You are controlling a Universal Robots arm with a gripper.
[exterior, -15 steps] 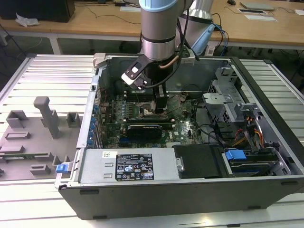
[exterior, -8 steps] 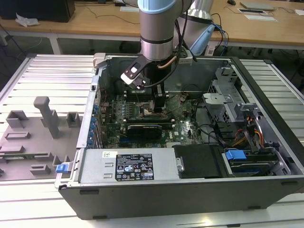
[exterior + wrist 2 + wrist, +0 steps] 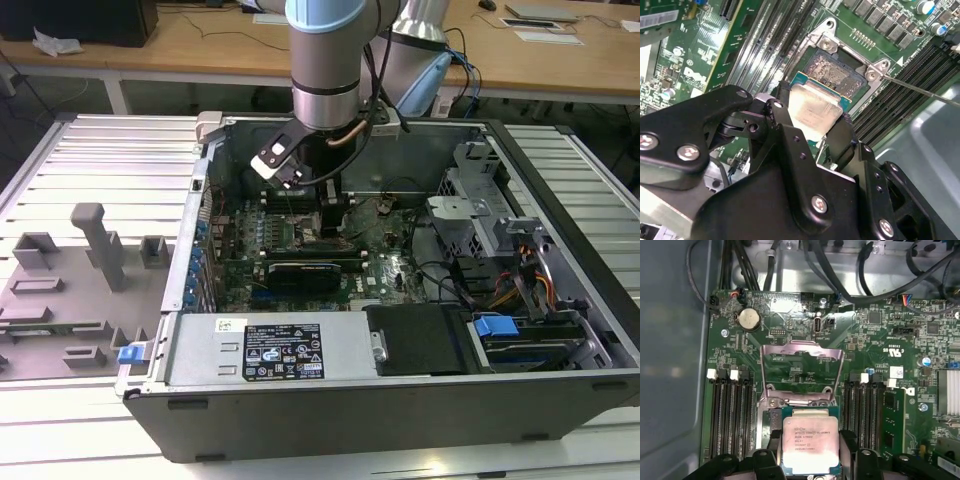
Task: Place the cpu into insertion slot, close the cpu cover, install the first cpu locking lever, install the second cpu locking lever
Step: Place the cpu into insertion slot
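While the slatted metal table (image 3: 90, 150) carried the open computer case (image 3: 330, 400), the arm (image 3: 325, 60) hung down into it, chip in its grip.
Wooden desks (image 3: 180, 45) ran across the back of the exterior view, and a grey fixture tray (image 3: 70, 290) lay on the table at that view's left. Inside the case lay the green motherboard (image 3: 875, 340). And there was the gripper (image 3: 810, 450), its black fingers (image 3: 777, 117) narrowed onto two opposite edges of the cpu (image 3: 810, 445), clamped tight! The first wrist view caught the cpu cover (image 3: 802, 347) swung up just beyond the chip, board showing through its window. The second wrist view gave what that one hid: the insertion slot (image 3: 835, 75) with its dark grey centre bare past the chip's edge, and a thin metal lever (image 3: 920, 90) running off from one corner. Whether the cpu touched the slot, I could not tell.
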